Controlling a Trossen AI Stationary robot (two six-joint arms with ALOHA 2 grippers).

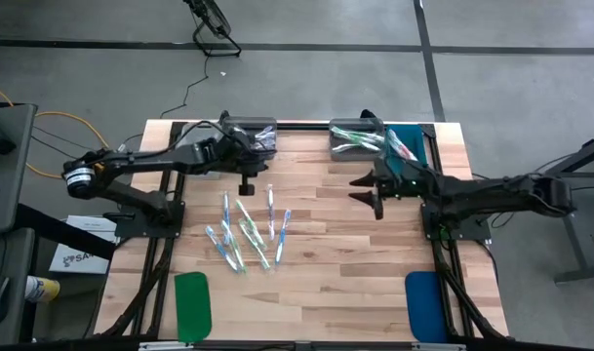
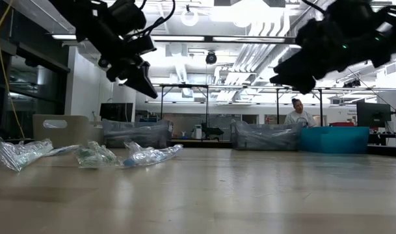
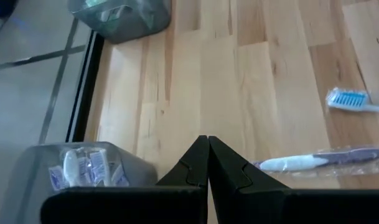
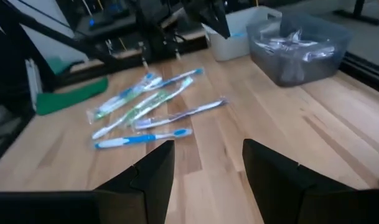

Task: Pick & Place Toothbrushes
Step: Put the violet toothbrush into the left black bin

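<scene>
Several wrapped toothbrushes [image 1: 248, 232] lie flat and loosely spread on the wooden table [image 1: 326, 292], left of its middle; they also show in the low view [image 2: 87, 156] and the right wrist view [image 4: 149, 106]. My left gripper [image 1: 246, 185] hangs shut above the table, just beyond the toothbrushes' far ends, with nothing between its fingers [image 3: 208, 163]. My right gripper [image 1: 367, 191] hovers open to the right of the pile, pointing toward it; its fingers [image 4: 205, 168] are clear of everything.
Along the far edge stand a grey bin [image 1: 250, 136] holding wrapped toothbrushes, a second grey bin [image 1: 357, 138] also holding some, and a blue bin [image 1: 411, 146]. A green pad [image 1: 192, 302] and a blue pad [image 1: 423, 304] lie at the near corners. A person [image 2: 300, 116] sits in the room beyond.
</scene>
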